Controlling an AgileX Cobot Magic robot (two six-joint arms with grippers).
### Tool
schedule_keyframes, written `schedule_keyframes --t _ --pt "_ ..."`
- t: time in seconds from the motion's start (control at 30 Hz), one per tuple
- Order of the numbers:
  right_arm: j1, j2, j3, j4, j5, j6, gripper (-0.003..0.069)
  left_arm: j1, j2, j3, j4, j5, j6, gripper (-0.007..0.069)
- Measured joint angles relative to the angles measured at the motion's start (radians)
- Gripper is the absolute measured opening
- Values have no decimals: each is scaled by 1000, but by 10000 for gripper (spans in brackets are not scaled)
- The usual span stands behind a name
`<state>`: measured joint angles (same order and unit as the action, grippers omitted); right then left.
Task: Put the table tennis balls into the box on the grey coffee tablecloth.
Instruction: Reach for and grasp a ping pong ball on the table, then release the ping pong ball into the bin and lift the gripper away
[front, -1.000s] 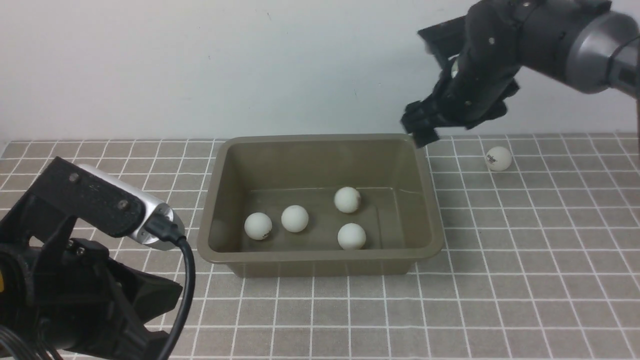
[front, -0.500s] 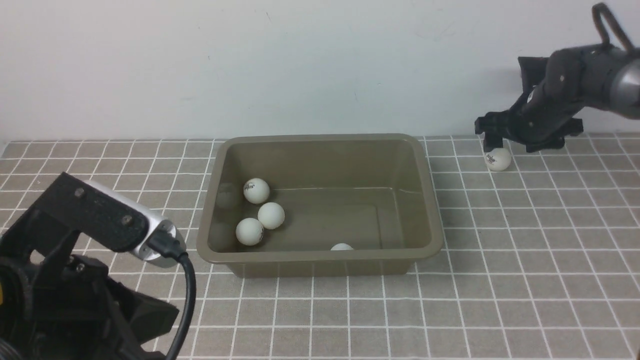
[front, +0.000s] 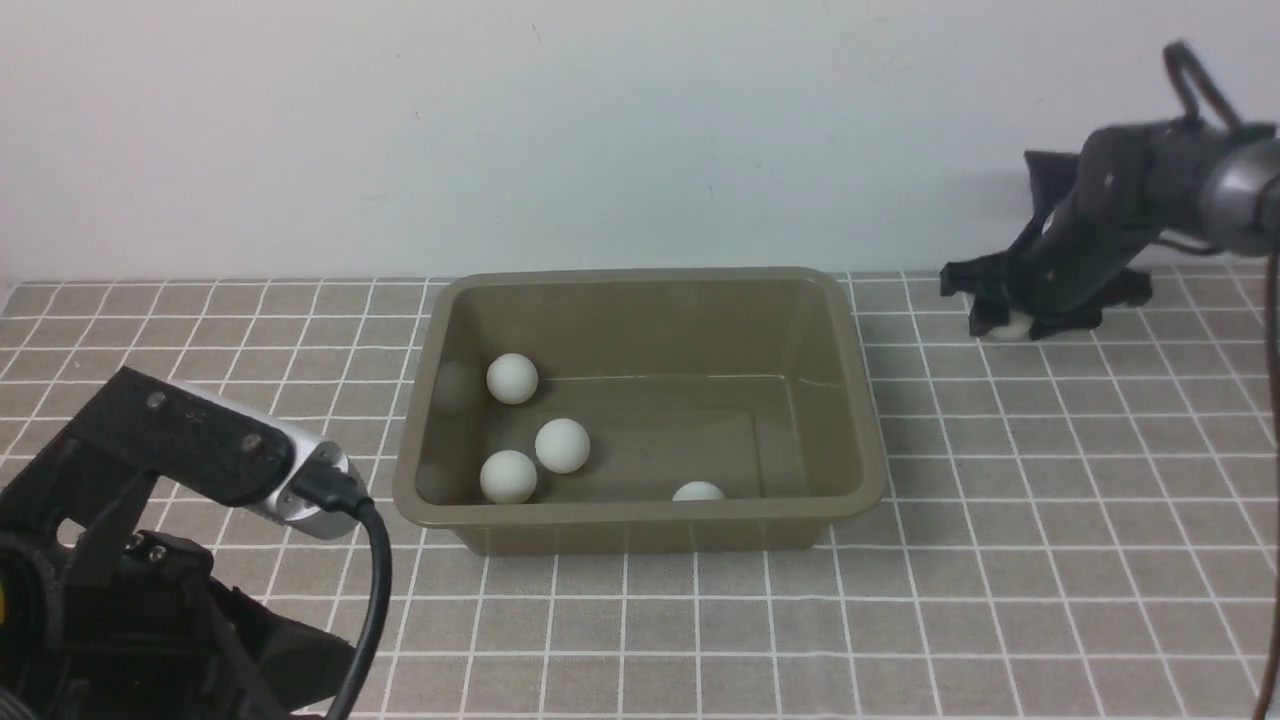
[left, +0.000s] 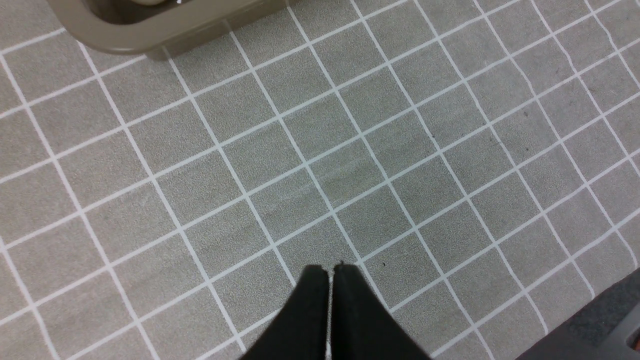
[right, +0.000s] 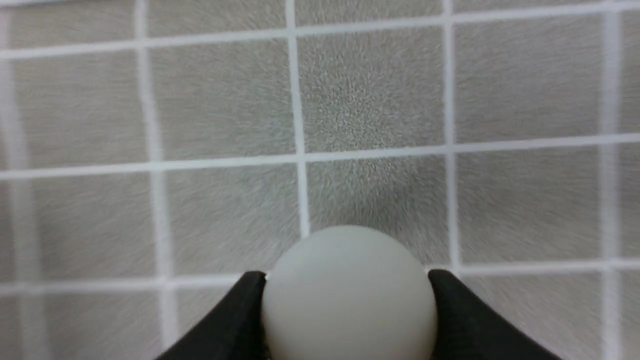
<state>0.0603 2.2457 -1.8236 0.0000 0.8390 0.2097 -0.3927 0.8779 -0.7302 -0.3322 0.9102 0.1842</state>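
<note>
The olive-brown box (front: 640, 512) stands mid-table on the grey coffee tablecloth (front: 1000, 560). Several white table tennis balls lie inside it, such as one (front: 512, 379) near the far left wall and one (front: 697, 491) half hidden behind the front wall. One more table tennis ball (right: 347, 295) sits on the cloth at the far right, and my right gripper (right: 347, 280) is shut on it, both black fingertips pressed to its sides. In the front view this ball (front: 1012, 328) peeks out under the right gripper (front: 1000, 312). My left gripper (left: 330, 270) hangs shut and empty over the cloth.
A corner of the box rim (left: 150, 35) shows in the left wrist view, well apart from the left fingers. My left arm with its wrist camera (front: 210, 455) fills the near left corner. A white wall closes off the back.
My right arm swung from above the box's far right corner rightward and down to the loose ball, then closed on it. The balls in the box rolled toward its left side.
</note>
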Motion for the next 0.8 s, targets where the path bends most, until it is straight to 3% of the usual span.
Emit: schedule_keyframes --t 0.13,0.3,0.47,0.67,0.73,0.8 --pt "29 -151 -11 41 91 -46 360 0 0 0 -1 0 0 -5" --pt "175 -274 -25 168 197 -122 360 0 0 0 -3 -1 0 -5" --pt "314 -223 -21 171 203 -172 366 0 0 0 -5 -1 -1 -5" --pt "347 -228 -49 154 258 -160 582 0 0 0 -6 -1 0 -5" --pt "347 -247 -86 131 335 -167 604 0 0 0 -6 -1 0 -5" --pt "348 -293 -138 83 391 -166 560 0 0 0 -6 -1 0 -5"
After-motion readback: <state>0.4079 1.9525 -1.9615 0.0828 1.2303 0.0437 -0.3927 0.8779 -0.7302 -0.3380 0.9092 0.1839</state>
